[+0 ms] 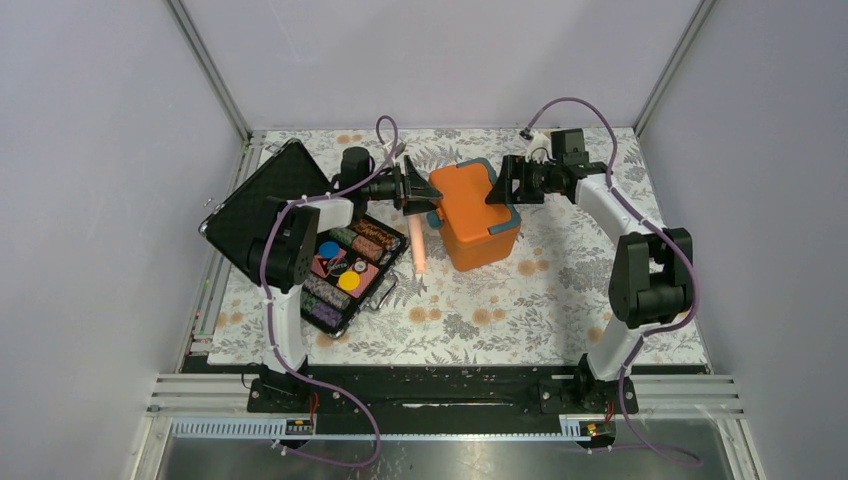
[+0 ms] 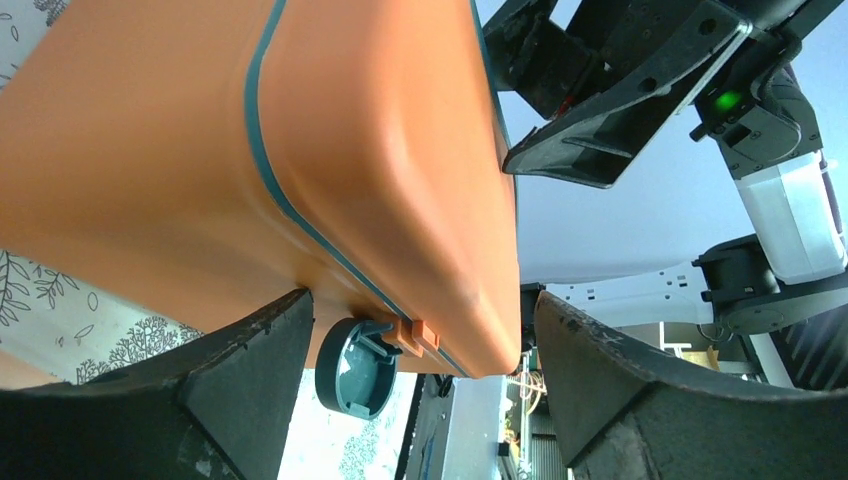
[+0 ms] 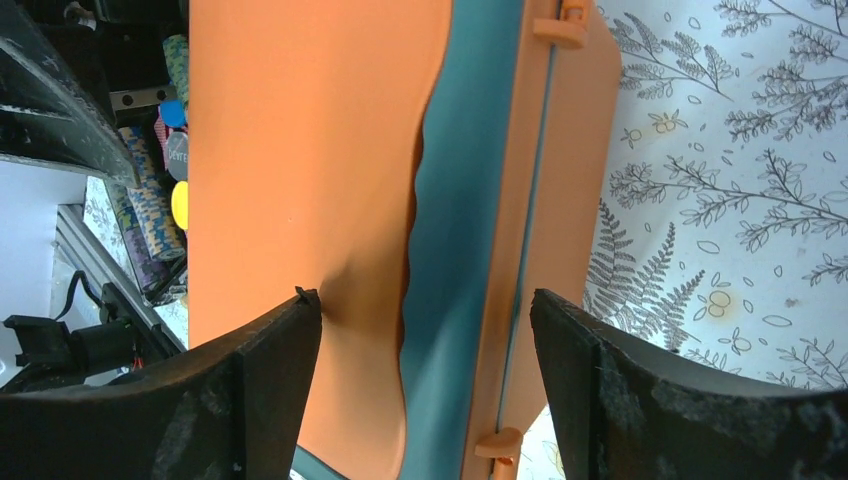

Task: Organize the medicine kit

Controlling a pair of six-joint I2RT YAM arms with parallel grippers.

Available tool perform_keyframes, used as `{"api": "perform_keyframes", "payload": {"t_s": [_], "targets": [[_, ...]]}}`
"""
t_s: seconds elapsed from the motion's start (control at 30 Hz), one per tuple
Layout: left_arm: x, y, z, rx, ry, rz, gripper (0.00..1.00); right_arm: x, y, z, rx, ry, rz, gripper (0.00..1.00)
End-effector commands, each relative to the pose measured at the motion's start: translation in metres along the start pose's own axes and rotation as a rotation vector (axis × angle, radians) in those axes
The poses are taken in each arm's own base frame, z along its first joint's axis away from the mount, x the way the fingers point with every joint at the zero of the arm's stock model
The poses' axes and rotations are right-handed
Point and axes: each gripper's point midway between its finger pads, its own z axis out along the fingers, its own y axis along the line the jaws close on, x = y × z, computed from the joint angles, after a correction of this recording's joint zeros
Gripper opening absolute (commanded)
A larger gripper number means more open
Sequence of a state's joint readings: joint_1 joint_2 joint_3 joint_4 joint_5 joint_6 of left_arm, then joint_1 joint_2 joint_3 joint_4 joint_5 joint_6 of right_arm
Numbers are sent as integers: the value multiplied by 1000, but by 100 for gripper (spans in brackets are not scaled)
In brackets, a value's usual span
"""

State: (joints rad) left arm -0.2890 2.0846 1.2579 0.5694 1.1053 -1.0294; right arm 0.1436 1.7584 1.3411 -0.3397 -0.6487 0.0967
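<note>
Kit position: medicine kit (image 1: 478,215) stands mid-table on the floral cloth (image 1: 560,300), between the two arms.
Lid: looks shut, with only a thin teal seam showing in the left wrist view and small orange clips (image 2: 415,335) sitting over it.
Left gripper (image 1: 428,197): jaws spread wide at the kit's left end, holding nothing; one finger (image 2: 250,350) lies close under the box edge (I cannot tell whether it touches).
Right gripper (image 1: 497,190): also wide and empty, its jaws straddling the kit's right end.
Likely reason: with one arm at each end, one can probably steady the box while the other works the lid or clips.
Nearby: open black case (image 1: 345,265) of chip stacks just left of the kit, and a pale orange stick (image 1: 420,245) lying between them.
Writing: none on the kit; one dark chip (image 3: 177,150) bears lettering too blurred to read.
</note>
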Motion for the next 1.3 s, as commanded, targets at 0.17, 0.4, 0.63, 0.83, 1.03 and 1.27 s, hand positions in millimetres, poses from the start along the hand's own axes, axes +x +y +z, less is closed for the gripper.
{"api": "perform_keyframes", "payload": {"t_s": [0.17,0.4,0.63,0.83,1.03,1.27], "targets": [[15,-7,11,-15,83,83,79,1,1,15,27,50,-99,83],[33,-13,10,-5,130,102,77,25,-24,24,135,131,-55,83],[36,-43,3,44,142,165,73,31,-29,27,147,144,-47,83],[40,-56,-4,30,146,201,71,33,-31,26,160,145,-47,83],[43,-55,-7,6,159,205,70,31,-31,27,163,140,-50,84],[44,-55,-14,-21,148,215,68,32,-33,27,166,139,-51,84]]}}
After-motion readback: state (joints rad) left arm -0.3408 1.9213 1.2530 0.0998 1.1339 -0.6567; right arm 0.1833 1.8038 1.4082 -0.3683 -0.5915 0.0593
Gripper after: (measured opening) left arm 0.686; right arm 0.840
